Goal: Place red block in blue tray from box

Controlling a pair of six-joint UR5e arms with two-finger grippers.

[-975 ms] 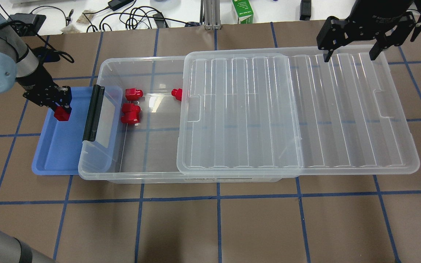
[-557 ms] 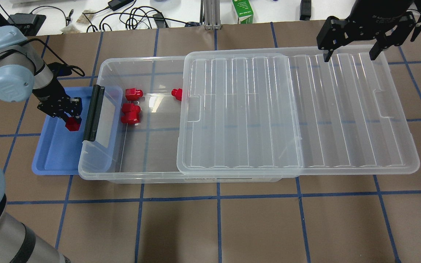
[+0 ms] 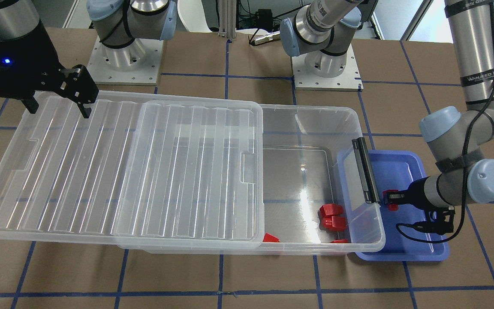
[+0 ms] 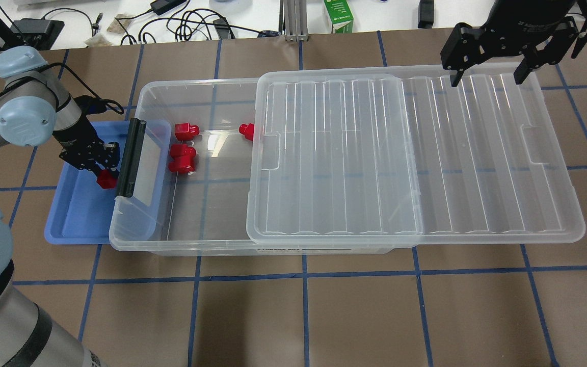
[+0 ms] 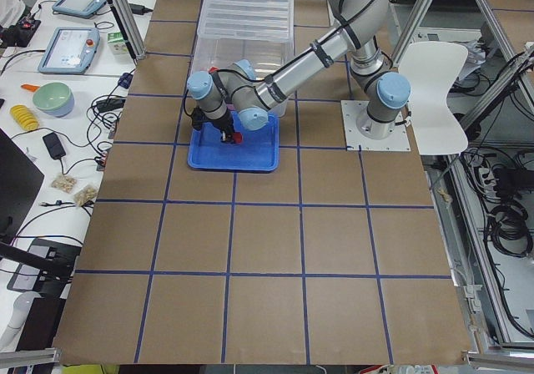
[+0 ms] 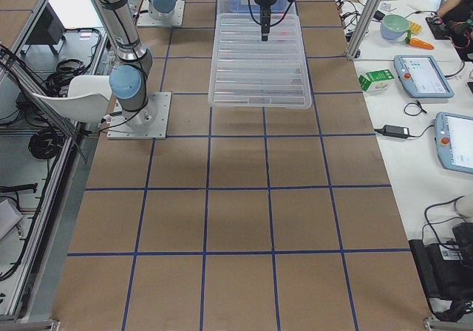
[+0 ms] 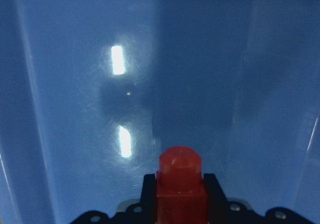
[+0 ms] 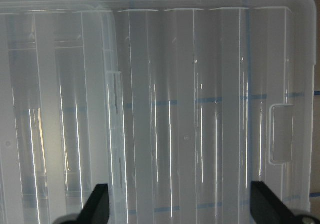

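Observation:
My left gripper [image 4: 103,174] is shut on a red block [image 4: 105,180] and holds it low over the blue tray [image 4: 77,219], close to the box's black latch [image 4: 130,158]. The left wrist view shows the red block [image 7: 181,184] between the pads above the tray floor [image 7: 75,109]. The clear box [image 4: 212,204] holds three more red blocks [image 4: 186,131] at its open left end. Its ribbed lid [image 4: 426,153] is slid to the right. My right gripper [image 4: 487,76] is open and empty above the lid's far right edge.
A green carton [image 4: 338,16] and cables [image 4: 186,25] lie beyond the table's far edge. The box's left end overlaps the tray's right side. The two arm bases [image 3: 122,60] stand behind the box in the front-facing view.
My left gripper has moved down with the red block, lower over the tray. The right arm has not moved.

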